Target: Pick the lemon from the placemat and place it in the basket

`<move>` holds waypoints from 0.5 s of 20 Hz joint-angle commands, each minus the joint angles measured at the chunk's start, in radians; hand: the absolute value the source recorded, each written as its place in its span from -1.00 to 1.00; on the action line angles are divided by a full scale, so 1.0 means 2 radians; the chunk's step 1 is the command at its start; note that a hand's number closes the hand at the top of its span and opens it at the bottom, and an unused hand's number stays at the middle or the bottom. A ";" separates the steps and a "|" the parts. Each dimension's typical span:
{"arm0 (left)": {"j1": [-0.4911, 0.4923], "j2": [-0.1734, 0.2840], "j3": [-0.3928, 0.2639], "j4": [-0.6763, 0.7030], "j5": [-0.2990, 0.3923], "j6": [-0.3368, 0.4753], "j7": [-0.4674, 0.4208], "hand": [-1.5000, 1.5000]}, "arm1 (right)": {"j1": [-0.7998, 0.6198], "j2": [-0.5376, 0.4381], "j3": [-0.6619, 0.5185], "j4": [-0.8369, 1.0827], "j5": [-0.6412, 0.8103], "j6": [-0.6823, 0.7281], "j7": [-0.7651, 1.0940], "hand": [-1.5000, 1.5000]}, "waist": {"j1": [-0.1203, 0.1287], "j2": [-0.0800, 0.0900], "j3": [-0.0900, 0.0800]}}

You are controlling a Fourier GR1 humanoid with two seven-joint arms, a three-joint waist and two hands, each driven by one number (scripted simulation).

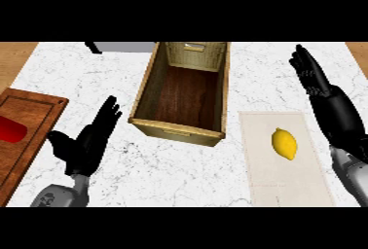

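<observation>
The lemon (285, 143) lies on the placemat (287, 182), just left of the right forearm and nearer the robot than the right hand (310, 70), whose fingers are straight and hold nothing. It is smooth, yellow, its long axis running near-to-far. The left hand (90, 138), also open, is well apart; the basket (183, 92) stands between them.

Left hand (90, 138), right hand (316, 78) open
</observation>
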 commanded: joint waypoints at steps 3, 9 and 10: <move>-0.008 0.033 0.042 0.010 -0.029 0.024 -0.012 0.00 | 0.037 -0.053 -0.072 0.087 -0.017 0.028 -0.005 1.00 | -0.010 0.000 0.007; -0.049 0.057 0.075 0.047 -0.048 0.037 0.006 0.00 | 0.033 0.036 -0.076 0.138 -0.001 0.006 -0.128 1.00 | -0.008 0.000 0.007; -0.044 0.083 0.074 0.000 -0.047 0.033 0.045 0.00 | 0.032 0.040 -0.065 0.157 0.039 -0.051 -0.093 -1.00 | -0.003 -0.001 0.007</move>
